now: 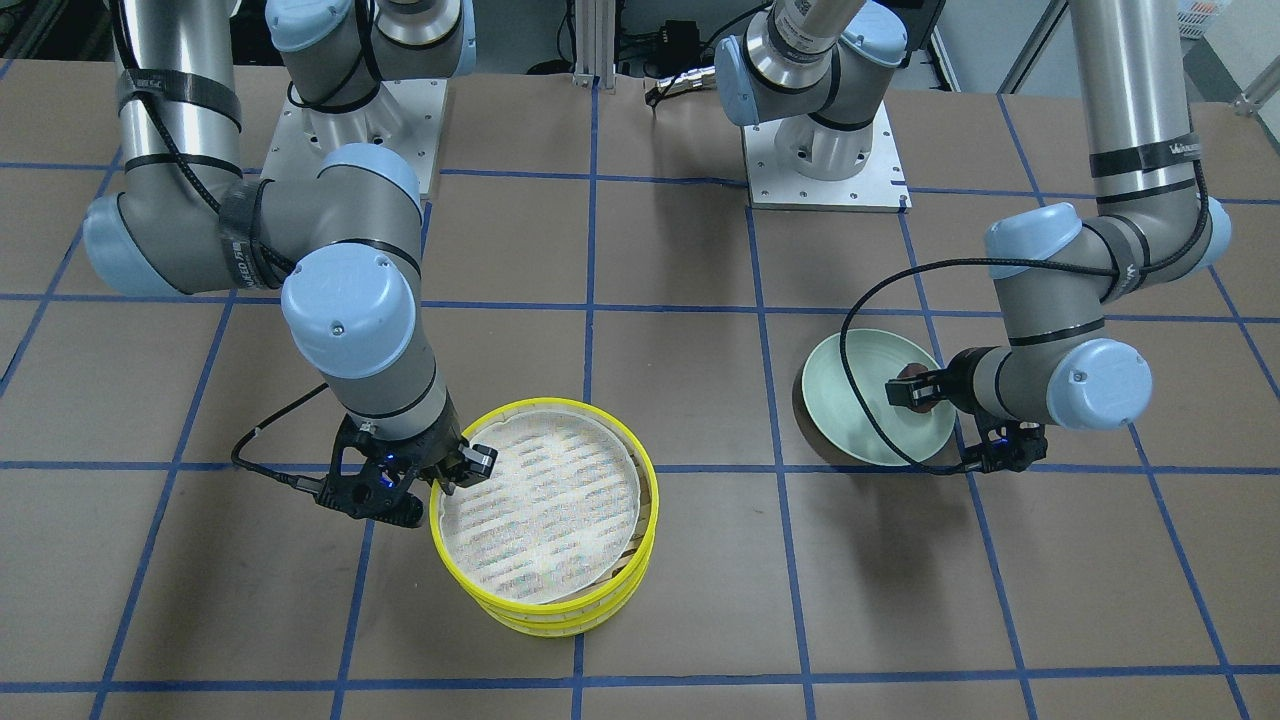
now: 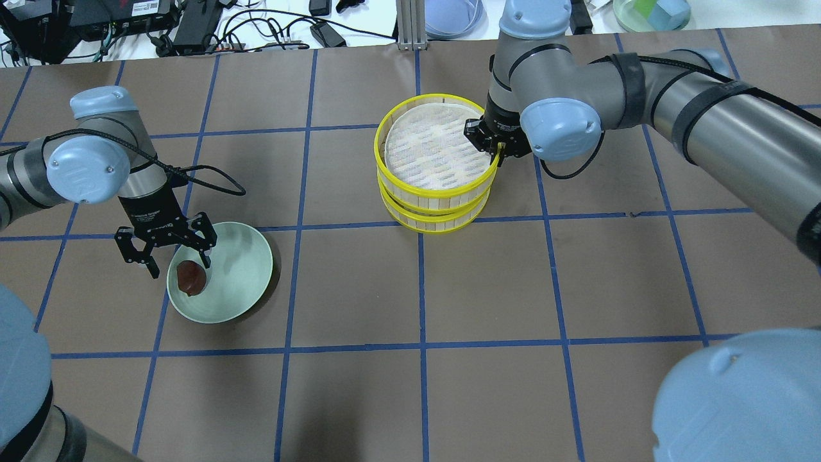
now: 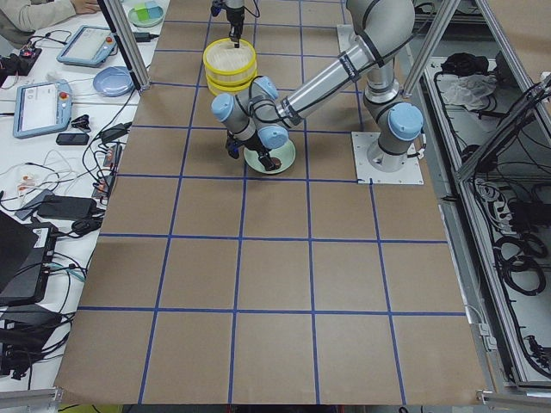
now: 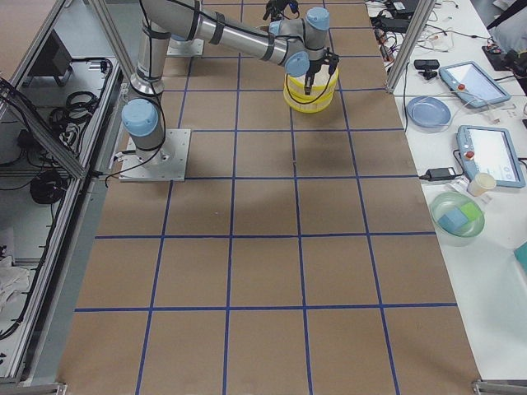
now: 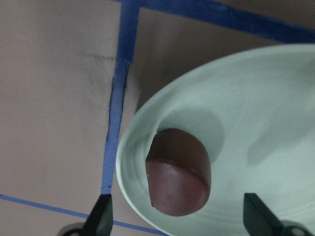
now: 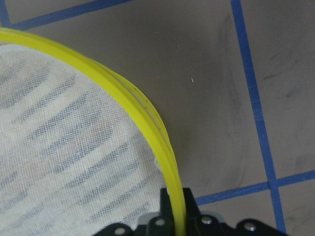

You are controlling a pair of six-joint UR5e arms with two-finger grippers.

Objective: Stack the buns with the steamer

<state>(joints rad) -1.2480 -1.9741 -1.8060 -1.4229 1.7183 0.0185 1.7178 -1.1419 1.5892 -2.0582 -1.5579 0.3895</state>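
Observation:
The steamer's two yellow-rimmed trays stand stacked at mid-table, the top tray (image 2: 410, 185) slightly askew on the lower one (image 2: 431, 219). The top tray's white striped liner (image 1: 545, 500) is bare. My right gripper (image 2: 497, 149) is shut on the top tray's rim (image 6: 147, 113), with one finger inside and one outside. The dark reddish-brown bun (image 2: 191, 278) lies in the mint-green plate (image 2: 240, 276). My left gripper (image 2: 180, 267) is open just above the plate and straddles the bun (image 5: 178, 173). The cream-white bun is hidden or out of view.
The table is brown with a grid of blue tape lines (image 2: 420, 289). The arms' base plates (image 1: 825, 165) stand at the robot's edge. Cables and devices (image 2: 192, 25) lie beyond the far edge. The left wrist's cable (image 1: 860, 330) loops over the plate.

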